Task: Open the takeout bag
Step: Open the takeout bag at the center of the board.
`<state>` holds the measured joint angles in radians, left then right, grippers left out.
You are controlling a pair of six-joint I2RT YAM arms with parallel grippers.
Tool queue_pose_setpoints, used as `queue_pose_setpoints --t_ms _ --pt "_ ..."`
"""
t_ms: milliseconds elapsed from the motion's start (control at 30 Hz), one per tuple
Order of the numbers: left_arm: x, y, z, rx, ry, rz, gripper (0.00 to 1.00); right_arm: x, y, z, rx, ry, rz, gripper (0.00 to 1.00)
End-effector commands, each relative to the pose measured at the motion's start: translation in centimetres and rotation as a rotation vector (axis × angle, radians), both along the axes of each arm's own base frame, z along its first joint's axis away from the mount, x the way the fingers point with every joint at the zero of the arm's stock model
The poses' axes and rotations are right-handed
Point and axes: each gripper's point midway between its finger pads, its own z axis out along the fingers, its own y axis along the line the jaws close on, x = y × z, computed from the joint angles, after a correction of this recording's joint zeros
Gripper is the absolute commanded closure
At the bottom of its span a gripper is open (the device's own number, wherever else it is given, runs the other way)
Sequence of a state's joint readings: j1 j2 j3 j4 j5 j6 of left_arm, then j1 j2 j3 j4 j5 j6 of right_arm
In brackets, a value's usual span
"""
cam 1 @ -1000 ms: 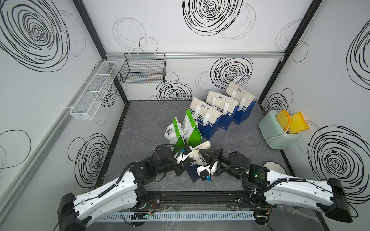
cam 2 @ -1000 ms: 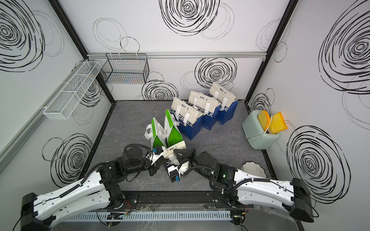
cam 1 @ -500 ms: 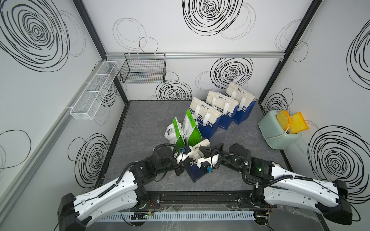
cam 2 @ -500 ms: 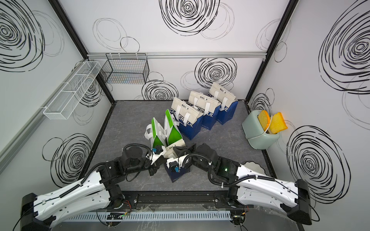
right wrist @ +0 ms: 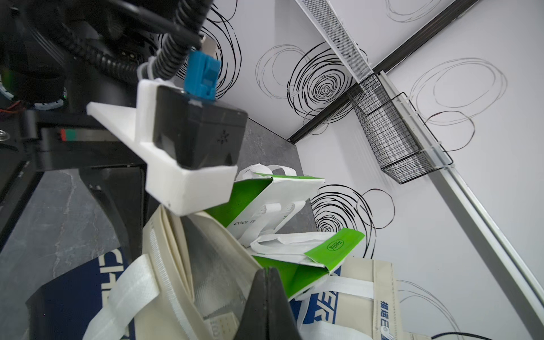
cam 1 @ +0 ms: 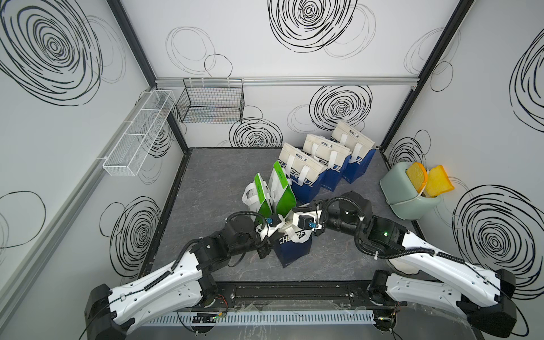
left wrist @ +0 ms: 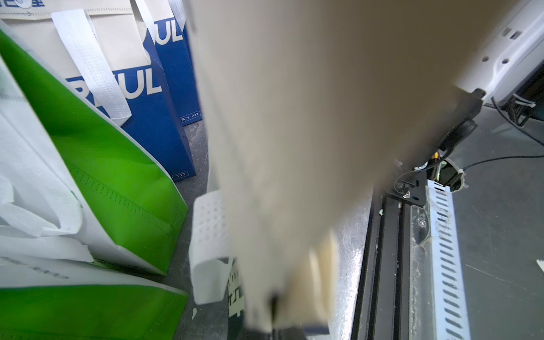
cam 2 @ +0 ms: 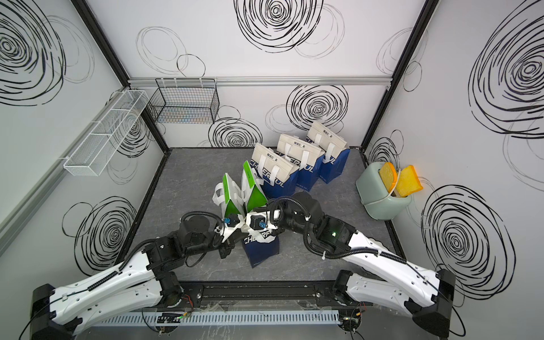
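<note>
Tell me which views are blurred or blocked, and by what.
Left wrist view: the takeout bag fills the middle as an out-of-focus beige smear; the green bag is sharp. Right wrist view: sharp, with the left arm's camera blocking part. Both top views: sharp, evenly lit.

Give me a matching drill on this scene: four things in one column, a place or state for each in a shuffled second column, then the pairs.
Things
1. nearest blue bag
2. green bags
3. mint toaster
4. black wire basket

Place or state
A. hangs on the back wall
B. mouth partly open, silver lining showing
C. holds two orange bread slices
D. upright, just beyond the bag closest to the robot

Pairs: 1-B, 2-D, 3-C, 4-A
</note>
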<state>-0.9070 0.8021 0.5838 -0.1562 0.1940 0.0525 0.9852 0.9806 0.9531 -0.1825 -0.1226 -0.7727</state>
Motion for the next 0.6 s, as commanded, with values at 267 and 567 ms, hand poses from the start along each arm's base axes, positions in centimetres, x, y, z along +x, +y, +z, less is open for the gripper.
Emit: queue_pose_setpoints --t_ms 267,567 --pt "-0.2 0.5 -0.9 0.043 0.027 0.009 1.0 0.1 -0.6 4.4 0.138 0.078 0.002 0.91" --pt "0.3 0.9 0.2 0.005 -0.006 0.048 0.46 0.3 -1.5 5.2 0.189 0.093 -0.008 0.79"
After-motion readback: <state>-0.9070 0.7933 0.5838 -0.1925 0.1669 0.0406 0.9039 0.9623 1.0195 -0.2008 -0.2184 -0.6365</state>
